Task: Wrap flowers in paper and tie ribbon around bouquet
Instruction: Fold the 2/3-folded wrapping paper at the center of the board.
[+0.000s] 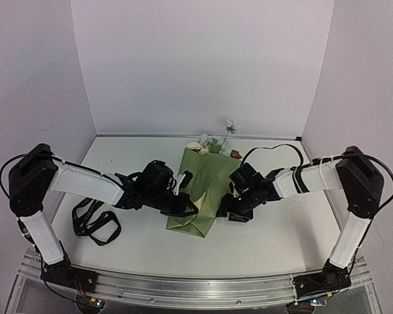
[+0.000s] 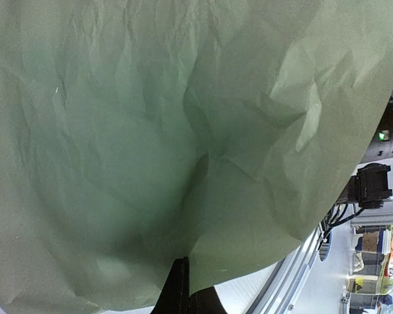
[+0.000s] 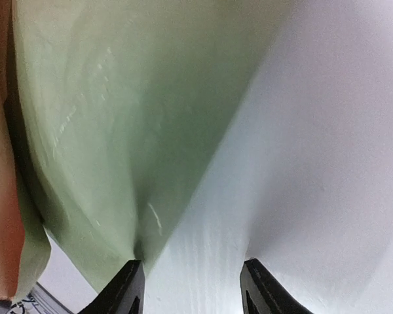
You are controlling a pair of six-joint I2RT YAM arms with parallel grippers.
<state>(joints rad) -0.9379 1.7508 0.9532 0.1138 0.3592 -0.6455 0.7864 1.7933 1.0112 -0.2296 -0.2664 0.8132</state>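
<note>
Light-looking, crease-prone paper (image 2: 150,131) is pinched at its edge in my left tool (image 2: 182,278); right tool (image 3: 191,278) stands open beside it.

The bouquet (image 1: 203,190) lies mid-tabletop (image 1: 275,242) between the left tool (image 1: 187,208) and right tool (image 1: 228,210), flowers (image 1: 213,142) rearward, ribbon (image 1: 95,222) far left

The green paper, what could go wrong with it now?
1. The right jaws stand open beside the paper, so only the left jaws pinch it; the fold could spring open.
2. The flowers poke out at the far end and might slide out.
3. The ribbon lies off by the left arm, so nothing ties the wrap yet.
</note>
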